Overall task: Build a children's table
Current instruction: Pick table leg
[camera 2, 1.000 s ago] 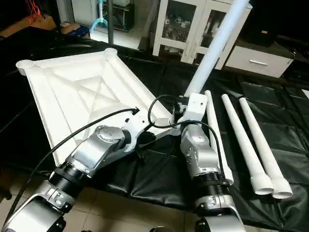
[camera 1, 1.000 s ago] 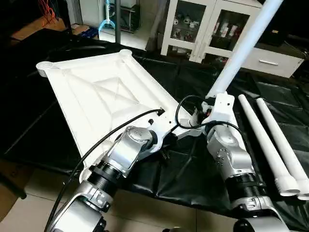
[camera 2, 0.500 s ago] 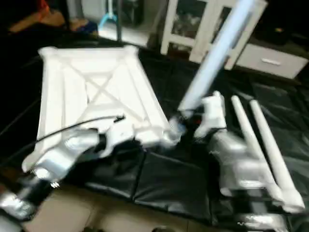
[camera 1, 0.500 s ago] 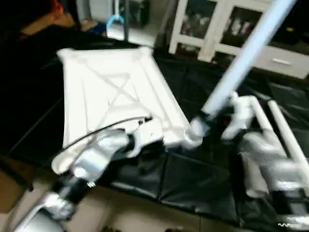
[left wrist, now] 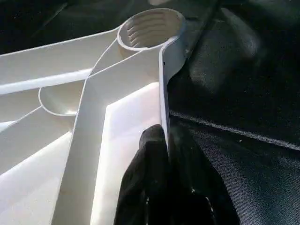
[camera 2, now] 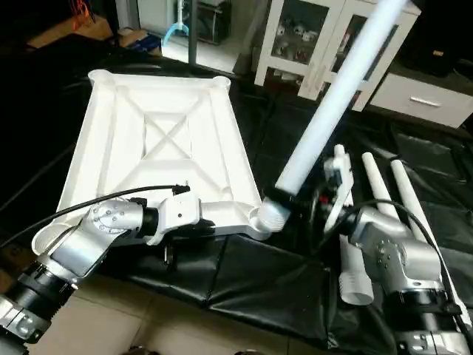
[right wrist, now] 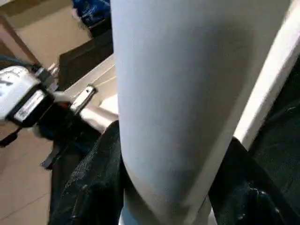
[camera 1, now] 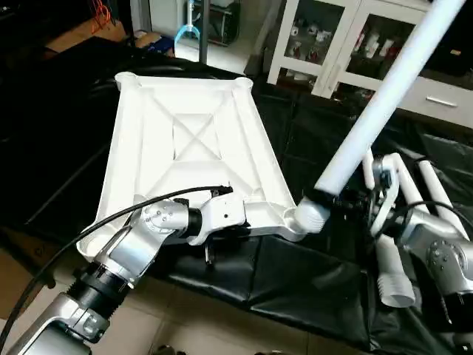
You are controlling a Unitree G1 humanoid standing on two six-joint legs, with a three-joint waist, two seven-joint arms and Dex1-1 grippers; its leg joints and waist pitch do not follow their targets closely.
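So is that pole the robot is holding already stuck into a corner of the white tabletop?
Not yet, the leg is held tilted with its lower end at the near corner socket of the tabletop.

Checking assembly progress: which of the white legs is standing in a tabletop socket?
None yet; the right gripper holds one leg at the near corner socket; the others lie flat.

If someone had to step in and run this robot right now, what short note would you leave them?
Left end effector: shut on the rim of the tabletop, near its front edge.
Right end effector: clamped around a leg, holding it slanted with its lower end at the tabletop's near right corner socket.
The tabletop lies underside up on the black cover. Spare legs lie on the cover to the right.
Done: first leg brought to its socket; it is not seated yet.
Left: seat that leg, then fit the other legs.
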